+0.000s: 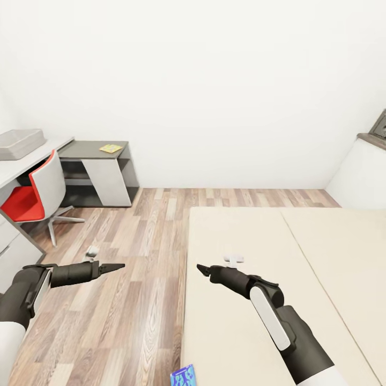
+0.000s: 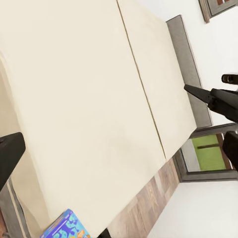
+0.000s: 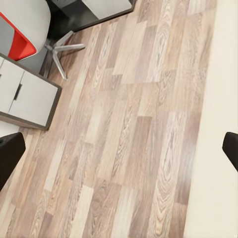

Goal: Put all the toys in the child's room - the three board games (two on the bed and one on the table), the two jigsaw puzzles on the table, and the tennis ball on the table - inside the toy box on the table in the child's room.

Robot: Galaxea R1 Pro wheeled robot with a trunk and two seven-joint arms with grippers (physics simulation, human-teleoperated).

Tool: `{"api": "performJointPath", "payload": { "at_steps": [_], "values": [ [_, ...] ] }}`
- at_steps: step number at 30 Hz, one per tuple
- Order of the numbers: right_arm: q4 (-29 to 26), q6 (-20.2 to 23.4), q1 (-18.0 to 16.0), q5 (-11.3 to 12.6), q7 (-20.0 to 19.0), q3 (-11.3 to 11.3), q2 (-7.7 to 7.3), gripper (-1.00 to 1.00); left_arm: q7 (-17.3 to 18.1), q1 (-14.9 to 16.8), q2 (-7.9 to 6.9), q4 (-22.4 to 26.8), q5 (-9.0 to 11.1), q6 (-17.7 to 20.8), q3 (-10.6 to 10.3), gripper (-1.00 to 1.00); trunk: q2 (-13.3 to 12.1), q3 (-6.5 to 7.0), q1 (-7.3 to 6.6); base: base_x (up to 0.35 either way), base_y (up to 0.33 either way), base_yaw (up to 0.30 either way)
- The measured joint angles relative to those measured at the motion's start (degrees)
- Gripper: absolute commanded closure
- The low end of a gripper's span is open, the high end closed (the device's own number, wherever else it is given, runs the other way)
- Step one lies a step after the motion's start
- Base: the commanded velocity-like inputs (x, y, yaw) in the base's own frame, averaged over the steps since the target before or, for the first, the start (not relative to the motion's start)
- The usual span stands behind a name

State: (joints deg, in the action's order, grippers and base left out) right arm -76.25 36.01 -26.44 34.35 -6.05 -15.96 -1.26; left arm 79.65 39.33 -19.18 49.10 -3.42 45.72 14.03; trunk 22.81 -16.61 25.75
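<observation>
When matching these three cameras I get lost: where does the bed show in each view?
Head view: the bed fills the lower right, beige mattress.
Left wrist view: the bed takes up most of the picture.
Right wrist view: the bed is a beige strip along one edge.
Shared landmark: the wood-plank floor bordering the mattress, also in the left wrist and right wrist views.

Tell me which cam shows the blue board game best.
Left wrist view: the blue board game shows its printed face at the edge of the bed. The head view catches just a cropped corner at the frame's bottom edge.
</observation>
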Motion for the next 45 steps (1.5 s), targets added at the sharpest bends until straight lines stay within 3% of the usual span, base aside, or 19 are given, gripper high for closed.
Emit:
{"api": "performJointPath", "payload": {
  "at_steps": [13,45],
  "values": [
    [0.01,-0.01,0.01,-0.10,0.08,0.00,0.01,-1.00,0.03,-0.01,0.00,0.01,0.00,0.00,0.00,-1.00,0.00,0.33,0.00,0.000,0.000,-0.012],
    [0.00,-0.01,0.03,-0.10,0.09,0.00,-0.02,-1.00,0.08,-0.01,0.00,0.01,0.00,0.00,0.01,-1.00,0.00,3.23,0.00,0.000,0.000,0.000]
  ]
}}
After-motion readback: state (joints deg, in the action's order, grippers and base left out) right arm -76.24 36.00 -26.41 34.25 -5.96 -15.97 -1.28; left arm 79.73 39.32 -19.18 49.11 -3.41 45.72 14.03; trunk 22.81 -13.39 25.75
